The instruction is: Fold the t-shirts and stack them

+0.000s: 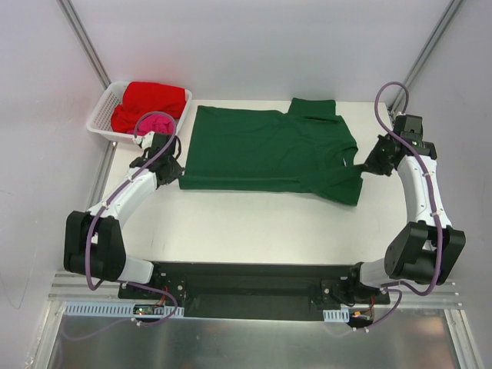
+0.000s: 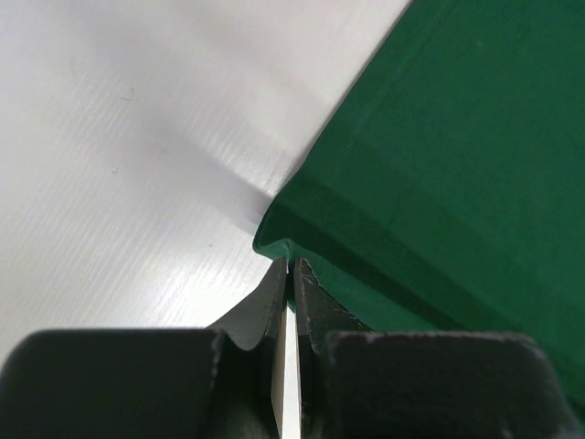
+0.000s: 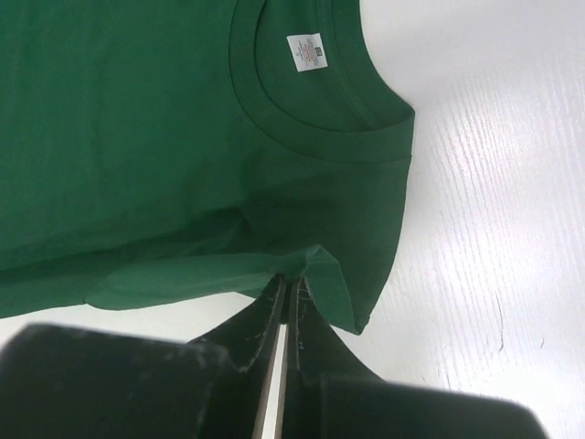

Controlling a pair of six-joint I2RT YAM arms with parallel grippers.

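The dark green t-shirt (image 1: 269,147) lies spread on the white table, hem to the left and collar to the right. My left gripper (image 1: 174,171) is shut on its near-left hem corner (image 2: 274,245). My right gripper (image 1: 367,167) is shut on a pinched fold of the shirt's near-right edge (image 3: 306,261), just below the collar with its white label (image 3: 305,51). The red t-shirt (image 1: 154,101) and the pink t-shirt (image 1: 155,124) lie bunched in the white basket (image 1: 100,115) at the back left.
The basket stands just behind my left gripper. Metal frame posts rise at the back left (image 1: 84,38) and back right (image 1: 430,46). Bare white table (image 1: 261,231) lies between the shirt and the arm bases.
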